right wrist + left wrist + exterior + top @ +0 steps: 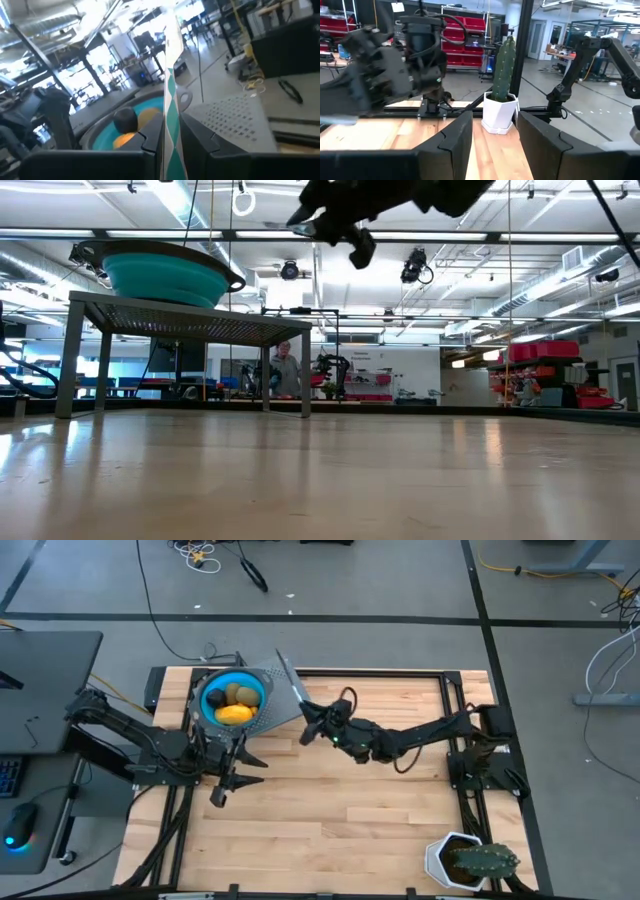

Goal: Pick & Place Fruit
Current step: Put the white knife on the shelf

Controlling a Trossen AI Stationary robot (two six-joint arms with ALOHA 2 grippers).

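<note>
Pale wooden table (330, 810) fills the overhead view, bare across its middle and front. At its back left corner a perforated grey stand (268, 700) raises a teal bowl (234, 698) above the surface. The bowl holds the fruit (236, 712): a yellow oblong, olive-brown ovals and a black ball; any smaller pieces are too tiny to make out. A cactus in a white pot (462, 862) sits at the front right corner, well apart.

The left gripper (230, 783) is held high just in front of the stand, fingers (454, 142) spread with nothing between them. The right arm stretches across the table's back; the right gripper (310, 722) is beside the stand, closed on a thin silvery-blue stick (291, 680) that slants over the stand's edge. In the low view a blurred person stands far off.
</note>
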